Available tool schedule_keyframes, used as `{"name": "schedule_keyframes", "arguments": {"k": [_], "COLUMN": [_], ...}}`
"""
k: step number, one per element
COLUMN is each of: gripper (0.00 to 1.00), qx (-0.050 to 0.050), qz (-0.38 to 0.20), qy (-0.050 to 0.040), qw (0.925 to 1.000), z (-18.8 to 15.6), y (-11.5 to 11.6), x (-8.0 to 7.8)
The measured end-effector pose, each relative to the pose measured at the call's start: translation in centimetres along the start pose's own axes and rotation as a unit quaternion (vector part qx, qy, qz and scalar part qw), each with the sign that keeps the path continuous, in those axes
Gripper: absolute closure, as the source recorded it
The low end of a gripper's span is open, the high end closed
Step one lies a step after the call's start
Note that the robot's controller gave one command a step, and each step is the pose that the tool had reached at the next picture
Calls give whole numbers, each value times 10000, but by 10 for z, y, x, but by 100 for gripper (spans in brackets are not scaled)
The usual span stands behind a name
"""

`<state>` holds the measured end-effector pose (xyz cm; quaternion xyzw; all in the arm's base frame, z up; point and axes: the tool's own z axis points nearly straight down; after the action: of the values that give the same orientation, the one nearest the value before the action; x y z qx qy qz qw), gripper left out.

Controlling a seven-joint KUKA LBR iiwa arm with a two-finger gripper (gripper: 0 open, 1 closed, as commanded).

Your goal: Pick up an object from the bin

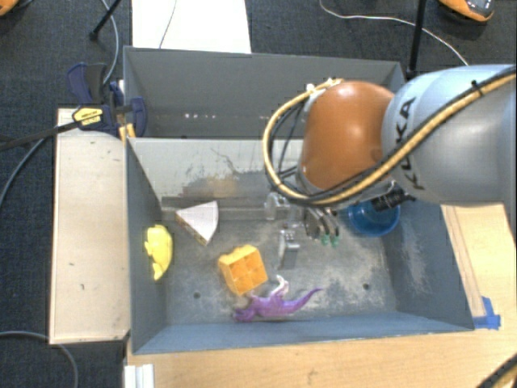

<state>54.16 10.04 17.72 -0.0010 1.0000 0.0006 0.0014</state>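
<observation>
Poised over bare floor of bin (pixel 363 285), jaws released or clenched impossible to tell, with orange block (pixel 242 270) just left and frontward, purple lizard (pixel 275 304) crosswise by front wall.

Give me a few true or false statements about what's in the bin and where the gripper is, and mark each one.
1. The orange block lies right next to the purple lizard. True.
2. The yellow thing lies at the bin's right side. False: it lies by the left wall.
3. The gripper holds the white wedge. False: the wedge lies on the bin floor, apart from the gripper and to its left.
4. A blue thing lies partly hidden under the arm. True.
</observation>
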Motion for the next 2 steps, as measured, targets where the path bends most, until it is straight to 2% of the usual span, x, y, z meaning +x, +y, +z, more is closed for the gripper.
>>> {"name": "schedule_keyframes", "arguments": {"k": [1, 2], "gripper": [0, 0], "qx": [1, -1], "qz": [-344, -1367], "qy": [-21, -9], "qw": [9994, 9906], "z": [28, 69], "y": [14, 36], "x": [5, 10]}}
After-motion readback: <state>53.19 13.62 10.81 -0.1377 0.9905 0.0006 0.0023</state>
